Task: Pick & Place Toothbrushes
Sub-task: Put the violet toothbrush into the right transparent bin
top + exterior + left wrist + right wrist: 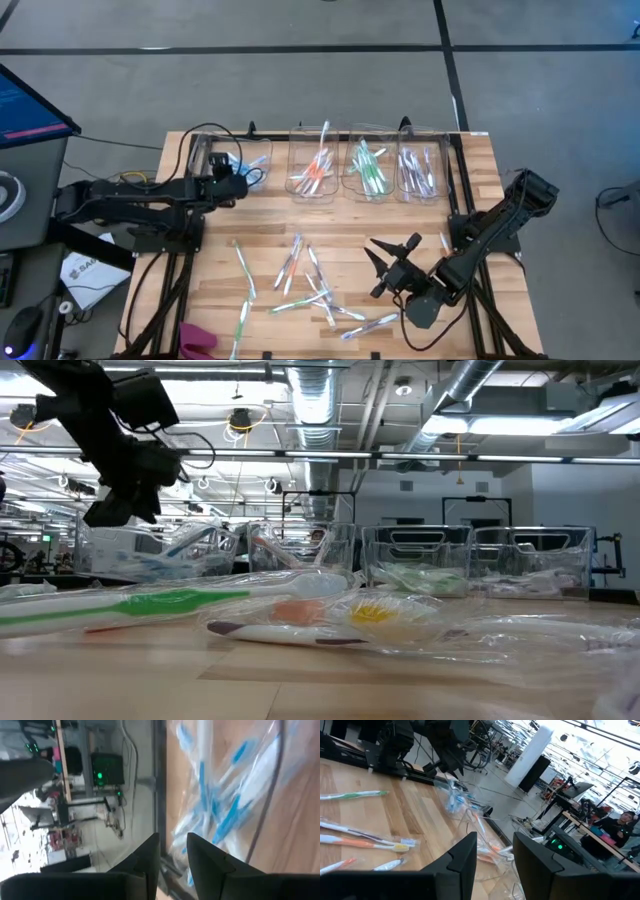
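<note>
Both empty, part-open claws: left at the bin of blue toothbrushes, right near open tabletop.

wooden table with four clear plastic bins in a row along its far edge. pink object at the near left corner. monitor and white paper off the left edge. grey floor crossed by dark lines. seated person in the room behind.
</note>
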Robot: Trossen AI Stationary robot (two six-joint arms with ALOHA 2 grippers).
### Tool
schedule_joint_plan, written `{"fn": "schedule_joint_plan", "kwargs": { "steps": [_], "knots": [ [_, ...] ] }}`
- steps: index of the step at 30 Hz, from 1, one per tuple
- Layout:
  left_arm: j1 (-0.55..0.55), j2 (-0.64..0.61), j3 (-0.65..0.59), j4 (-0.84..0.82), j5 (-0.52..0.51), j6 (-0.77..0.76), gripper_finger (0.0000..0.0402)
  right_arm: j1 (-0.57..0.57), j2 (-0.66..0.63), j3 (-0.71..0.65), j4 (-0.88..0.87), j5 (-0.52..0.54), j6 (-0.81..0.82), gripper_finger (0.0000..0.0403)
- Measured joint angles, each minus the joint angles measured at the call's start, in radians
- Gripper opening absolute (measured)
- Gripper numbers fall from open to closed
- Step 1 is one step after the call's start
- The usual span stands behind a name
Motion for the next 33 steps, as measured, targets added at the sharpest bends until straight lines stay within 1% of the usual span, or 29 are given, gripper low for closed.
{"fn": "schedule_joint_plan", "kwargs": {
  "steps": [2,3,6,8,12,14,15,17,18,19,21,25,27,30,33],
  "knots": [
    [-0.030,-0.017,0.017,0.000,0.000,-0.021,0.0090,0.001,0.000,0.000,0.000,-0.025,-0.016,0.0120],
    [-0.047,-0.028,0.029,0.003,-0.001,-0.032,0.0090,0.001,0.000,0.000,0.000,-0.055,-0.030,0.0120],
    [-0.109,-0.061,0.052,0.019,0.011,-0.120,0.0090,0.001,0.000,0.000,0.000,-0.182,-0.049,0.0120],
    [-0.153,-0.089,0.061,0.063,0.091,-0.204,0.0090,0.001,0.000,0.000,-0.003,-0.317,-0.051,0.0120],
    [-0.243,-0.136,0.061,0.225,0.341,-0.295,0.0090,-0.007,0.000,0.000,-0.019,-0.582,-0.046,0.0120],
    [-0.292,-0.153,0.061,0.297,0.427,-0.343,0.0090,-0.013,0.000,0.000,-0.027,-0.709,-0.006,0.0120],
    [-0.320,-0.159,0.061,0.326,0.465,-0.377,0.0090,-0.018,0.000,0.000,-0.035,-0.790,0.019,0.0120],
    [-0.376,-0.166,0.061,0.371,0.533,-0.447,0.0090,-0.034,0.000,0.000,-0.063,-1.009,0.081,0.0120],
    [-0.405,-0.166,0.061,0.394,0.567,-0.473,0.0090,-0.042,0.000,0.000,-0.074,-1.100,0.113,0.0120],
    [-0.436,-0.166,0.061,0.410,0.592,-0.490,0.0090,-0.050,0.000,-0.001,-0.081,-1.162,0.145,0.0120],
    [-0.492,-0.161,0.058,0.462,0.635,-0.496,0.0090,-0.061,0.003,-0.001,-0.082,-1.219,0.206,0.0120],
    [-0.585,-0.125,0.048,0.558,0.645,-0.497,0.0090,-0.076,0.007,-0.001,-0.098,-1.321,0.309,0.0120],
    [-0.614,-0.106,0.048,0.593,0.644,-0.497,0.0090,-0.082,0.018,-0.001,-0.101,-1.354,0.355,0.0120],
    [-0.635,-0.075,0.047,0.621,0.644,-0.497,0.0090,-0.068,0.024,-0.002,-0.113,-1.382,0.390,0.0120],
    [-0.635,-0.049,0.047,0.646,0.643,-0.500,0.0090,-0.055,0.049,0.000,-0.101,-1.381,0.361,0.0120]
  ]
}}
